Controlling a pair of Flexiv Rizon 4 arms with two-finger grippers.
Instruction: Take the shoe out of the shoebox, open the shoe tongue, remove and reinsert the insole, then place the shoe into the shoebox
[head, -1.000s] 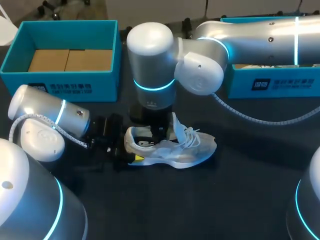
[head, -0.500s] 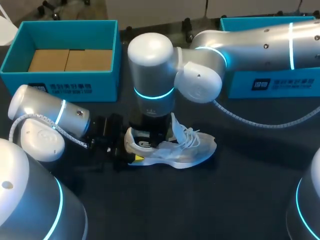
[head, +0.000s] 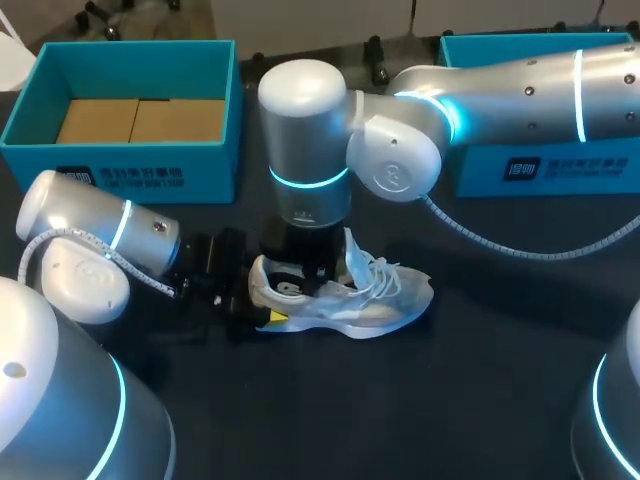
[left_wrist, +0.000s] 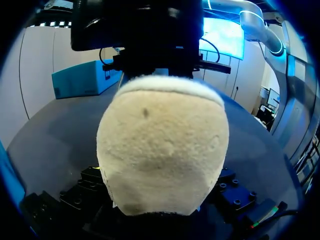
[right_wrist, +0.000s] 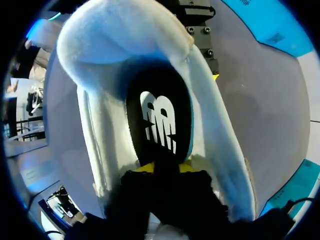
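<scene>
A white shoe (head: 380, 300) lies on its sole on the dark table, with its tongue (head: 355, 255) pulled up. My left gripper (head: 240, 290) has the heel between its fingers, and one yellow tip (head: 275, 317) presses on the near side. In the left wrist view the cream heel (left_wrist: 162, 150) hides part of both fingers. My right arm stands upright over the shoe's opening. Inside the shoe, my right gripper (right_wrist: 166, 167) has its yellow tips close together on the black insole (right_wrist: 160, 115), which bears a white mark.
An open teal shoebox (head: 130, 150) with a cardboard floor stands at the back left. A second teal box (head: 540, 165) stands at the back right, under my right arm. A cable (head: 500, 240) hangs from that arm to the right of the shoe.
My right arm has come down further into the shoe's opening and its fingers have drawn together on the insole. The shoe and my left arm have stayed put.
</scene>
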